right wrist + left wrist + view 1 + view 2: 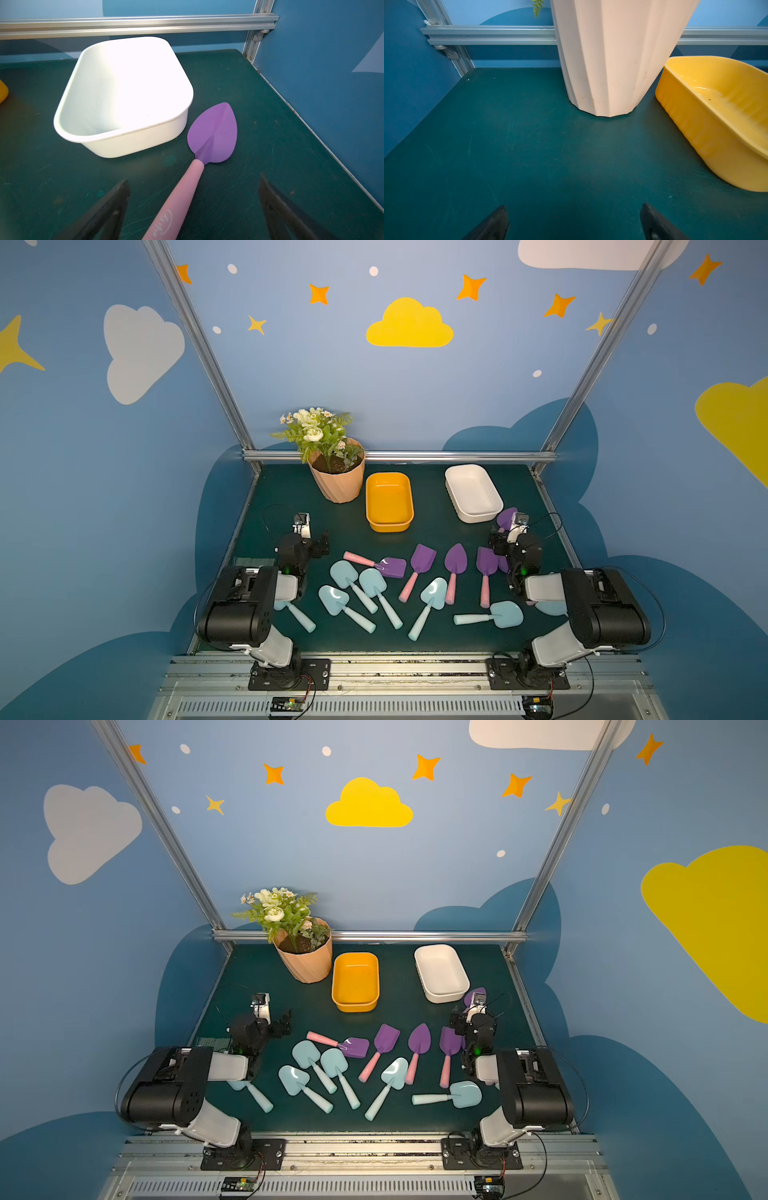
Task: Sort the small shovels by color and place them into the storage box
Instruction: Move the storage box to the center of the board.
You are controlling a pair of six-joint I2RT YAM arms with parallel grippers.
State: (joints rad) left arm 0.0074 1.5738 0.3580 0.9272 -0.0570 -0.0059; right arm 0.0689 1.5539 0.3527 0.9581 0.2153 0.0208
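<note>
Since both boxes stand empty, the sorting has in effect not begun. The yellow box (389,502) and the white box (473,493) sit near the far edge of the table (440,531), well apart from each other. The yellow one is just beside a flower pot (338,483). Nothing lies inside either box in both top views.

All the shovels are on the table. The blue shovels (344,574) are scattered along the near half, toward the left and middle; one at each end of the spread is partly hidden under an arm. The purple shovels (423,558) lie in a loose row just behind them, toward the right.

One purple shovel (213,133) lies apart, close to the right edge, its blade just beside the near corner of the white box. The right fingers (112,207) are spread wide on either side of its pink handle and do not touch it. The left fingers (496,222) are spread just as wide over bare table in front of the flower pot and hold nothing.

Every shovel remains to be moved, one colour to each box. My guess is that the purple one by the white box goes first.
</note>
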